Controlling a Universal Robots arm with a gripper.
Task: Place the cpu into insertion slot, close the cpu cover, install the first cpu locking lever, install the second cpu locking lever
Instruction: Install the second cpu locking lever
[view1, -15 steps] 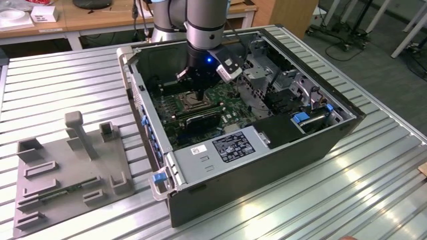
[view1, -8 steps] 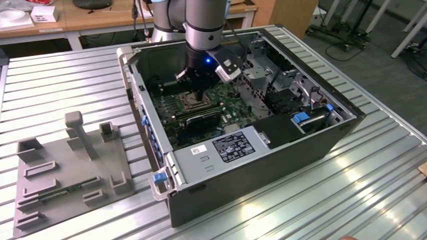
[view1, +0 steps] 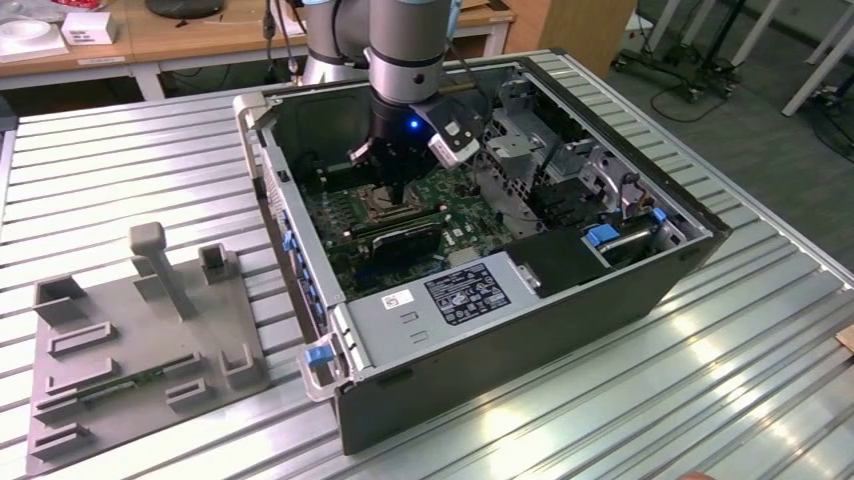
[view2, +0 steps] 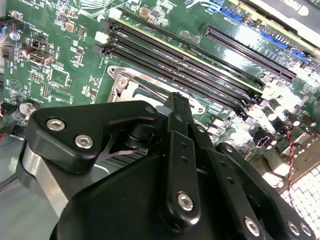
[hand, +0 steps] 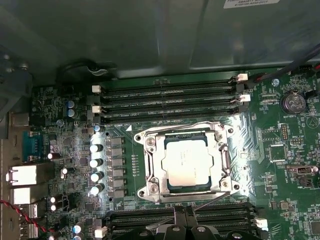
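Cpu (hand: 185, 163): smooth silvery metal top, dull sheen. Cover (hand: 150, 165): thin bright metal frame w/ glare at corners. Board (hand: 280, 165): green, semi-gloss, w/ shiny metal cans. Mem slots (hand: 165, 97): black plastic, white plastic clips. Gripper (view2: 180, 107): matt black, looks like plastic or coated metal, bright steel screws. Case (view1: 534, 340): black matt outside, grey sheet metal inside, blue plastic tabs. Table (view1: 747, 370): ribbed brushed metal, reflective. Jig (view1: 134, 340): matt grey plastic.
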